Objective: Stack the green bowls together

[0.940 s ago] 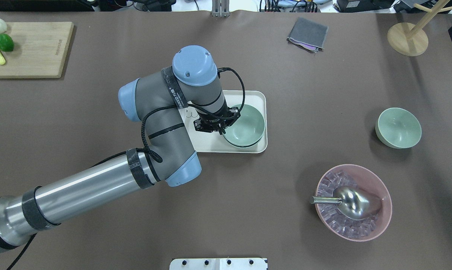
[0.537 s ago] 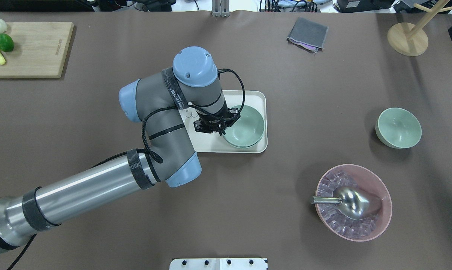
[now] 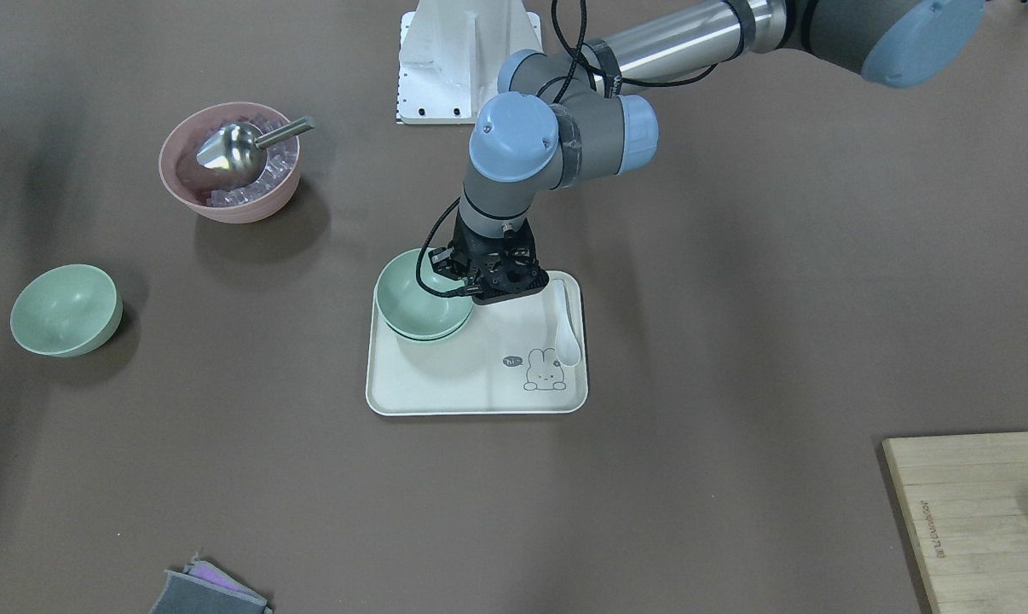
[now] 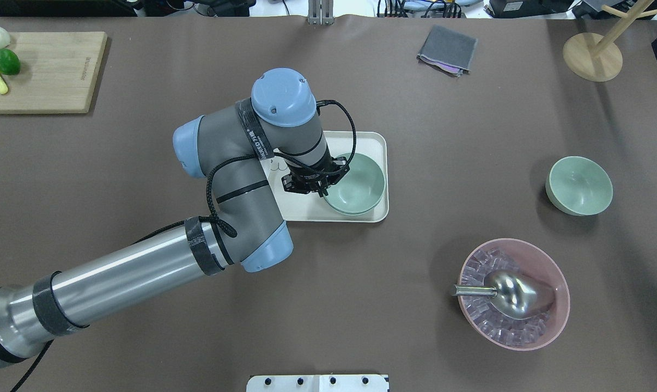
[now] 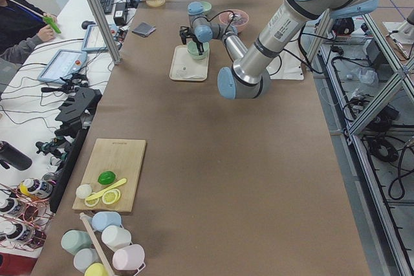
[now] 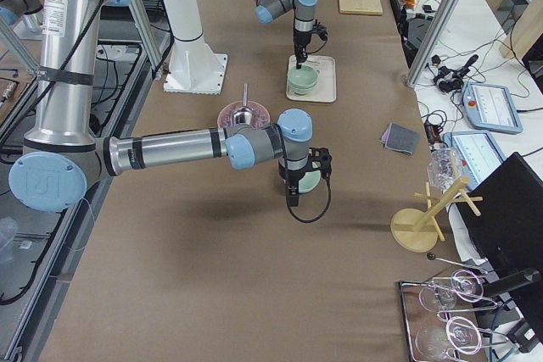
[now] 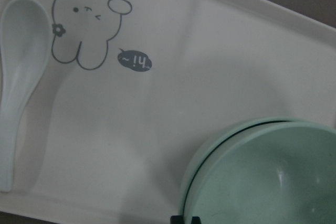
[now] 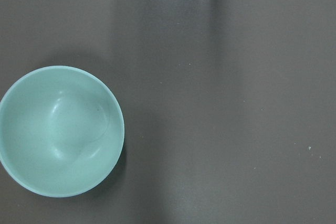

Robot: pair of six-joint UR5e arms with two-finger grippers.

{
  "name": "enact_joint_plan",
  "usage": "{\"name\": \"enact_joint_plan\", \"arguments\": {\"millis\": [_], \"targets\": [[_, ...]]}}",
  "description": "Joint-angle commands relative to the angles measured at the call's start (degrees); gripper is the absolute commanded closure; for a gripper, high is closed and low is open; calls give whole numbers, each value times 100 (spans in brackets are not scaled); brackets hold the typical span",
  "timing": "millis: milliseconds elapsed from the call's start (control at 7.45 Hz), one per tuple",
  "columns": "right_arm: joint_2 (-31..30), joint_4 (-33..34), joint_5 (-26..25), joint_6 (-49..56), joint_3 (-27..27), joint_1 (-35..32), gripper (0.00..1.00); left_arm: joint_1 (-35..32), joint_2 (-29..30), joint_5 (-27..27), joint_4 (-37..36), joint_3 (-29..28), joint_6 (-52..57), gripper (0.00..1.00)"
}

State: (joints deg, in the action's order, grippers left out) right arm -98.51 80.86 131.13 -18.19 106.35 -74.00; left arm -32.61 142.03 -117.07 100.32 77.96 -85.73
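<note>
The left gripper (image 4: 316, 188) points down at the left rim of the upper bowl (image 4: 358, 182). In the left wrist view its two black fingertips (image 7: 181, 220) sit close together at that rim, so it stands narrow, pinched on the rim. The upper bowl is nested in the lower bowl (image 7: 185, 187), whose edge shows as a thin band around it. Both stand upright on the right half of the tray (image 4: 306, 209) in the middle of the table. A white spoon (image 3: 563, 324) lies along the tray's left edge, just beside a rabbit drawing (image 7: 86, 27). The third bowl (image 4: 579, 185) stands upright on the bare table, well apart to the right of the tray and a little farther back than the pink bowl (image 4: 563, 305). The pink bowl holds clear cubes and a metal scoop (image 4: 511, 294). The right gripper (image 6: 294, 192) hangs just beside the third bowl. Its wrist view looks straight down with that bowl at the lower left and shows no fingers, so I cannot tell how wide it stands. A grey cloth (image 4: 447, 49) lies at the far edge, and a cutting board (image 4: 45, 71) sits at the far left.
</note>
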Motion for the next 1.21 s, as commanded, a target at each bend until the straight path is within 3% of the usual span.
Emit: {"name": "enact_joint_plan", "arguments": {"millis": [0,134,403,671,806,1074], "targets": [[-2,0,0,0,0,0,0,-8,-9,0,136,0,12,66],[-2,0,0,0,0,0,0,0,-165,78,407,26,12,2],[-2,0,9,0,0,0,0,-52,-211,141,639,157,-23,2],[-2,0,9,0,-61,0,0,-507,-533,-654,603,708,21,2],[-2,0,9,0,-88,9,0,-797,-1128,-981,612,1295,56,2],[7,0,9,-9,-140,70,0,-1490,-2516,-1509,368,2465,1454,2]]}}
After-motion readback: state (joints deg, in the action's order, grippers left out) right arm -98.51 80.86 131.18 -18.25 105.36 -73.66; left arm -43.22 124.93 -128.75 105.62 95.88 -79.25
